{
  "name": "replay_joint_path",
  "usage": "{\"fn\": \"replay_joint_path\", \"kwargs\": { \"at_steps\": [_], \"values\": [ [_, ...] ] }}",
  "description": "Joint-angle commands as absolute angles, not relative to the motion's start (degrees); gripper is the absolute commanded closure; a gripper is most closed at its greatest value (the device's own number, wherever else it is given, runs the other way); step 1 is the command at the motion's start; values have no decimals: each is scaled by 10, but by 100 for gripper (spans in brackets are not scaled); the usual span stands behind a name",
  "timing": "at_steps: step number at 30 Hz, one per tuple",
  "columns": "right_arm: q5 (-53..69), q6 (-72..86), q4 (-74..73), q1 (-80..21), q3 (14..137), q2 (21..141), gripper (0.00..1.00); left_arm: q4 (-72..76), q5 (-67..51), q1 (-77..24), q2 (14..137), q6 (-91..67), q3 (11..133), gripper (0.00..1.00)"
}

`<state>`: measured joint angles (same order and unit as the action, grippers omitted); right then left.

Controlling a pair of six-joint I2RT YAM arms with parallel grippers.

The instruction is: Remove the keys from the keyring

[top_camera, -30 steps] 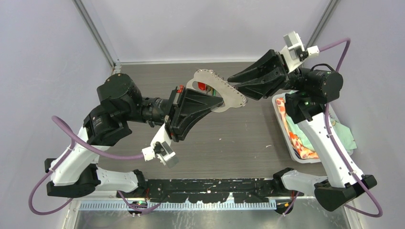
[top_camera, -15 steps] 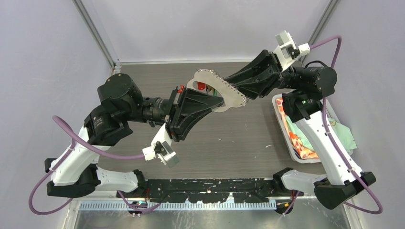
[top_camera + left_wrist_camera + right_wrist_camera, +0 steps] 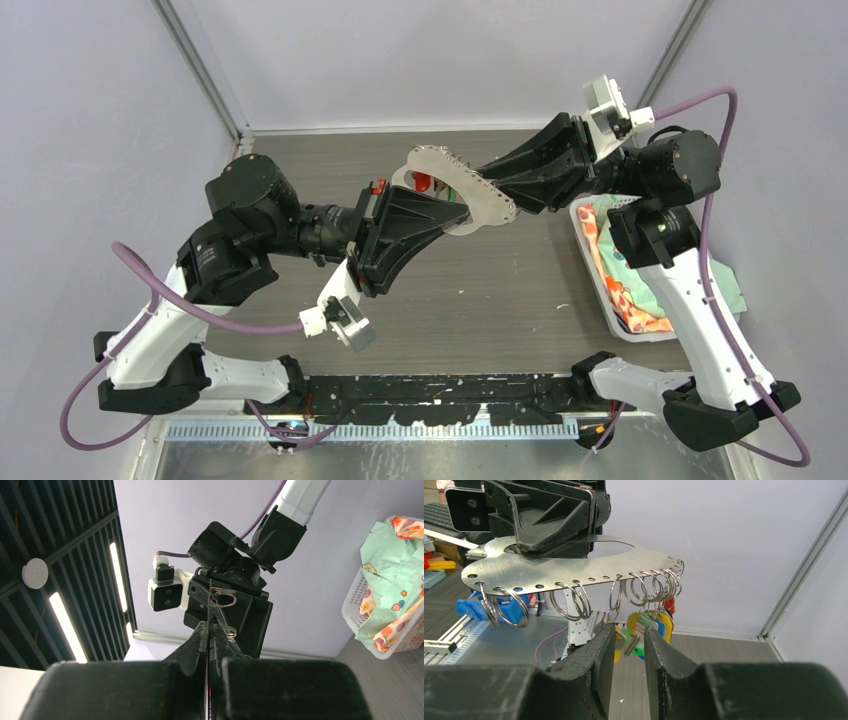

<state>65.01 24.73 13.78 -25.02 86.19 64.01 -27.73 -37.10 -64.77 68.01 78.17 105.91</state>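
At right edge of surface (image 3: 480, 300), basket (image 3: 612, 325): one, white, slatted; filled with crumpled cloths (image 3: 628, 292), pale green and orange-patterned.
Count, keyring (image 3: 470, 190): one silvery plate with a large oval cutout.
Count, split rings (image 3: 574, 602): at least eight, hung from the edge holes; those at one end overlap, so exact number unclear.
Count, keys (image 3: 640, 629): bunched under one end of the plate; heads in yellow, green, blue and red; too overlapped to count.
Keyring place: held in the air above the middle of the surface, between both tools.
Keyring axis: long axis from far left to near right in the top view; plate lying flat, hole-lined edge toward the right tool (image 3: 628, 632), keys hanging straight down.
Left tool (image 3: 452, 213): clamped tight on the plain edge of the keyring, beside the cutout.
Right tool: jaws partly apart just under the hole-lined edge, one bare key blade hanging in the gap; contact with it unclear.
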Motion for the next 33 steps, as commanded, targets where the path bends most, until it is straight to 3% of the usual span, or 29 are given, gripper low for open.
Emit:
{"fn": "replay_joint_path", "kwargs": {
  "at_steps": [1,33],
  "values": [
    [636,206,99,-251,888,623,68,-234,-373,-649,665,783,1062,100],
    [652,267,150,-252,896,633,67,-225,-372,-649,671,782,1046,100]
  ]
}}
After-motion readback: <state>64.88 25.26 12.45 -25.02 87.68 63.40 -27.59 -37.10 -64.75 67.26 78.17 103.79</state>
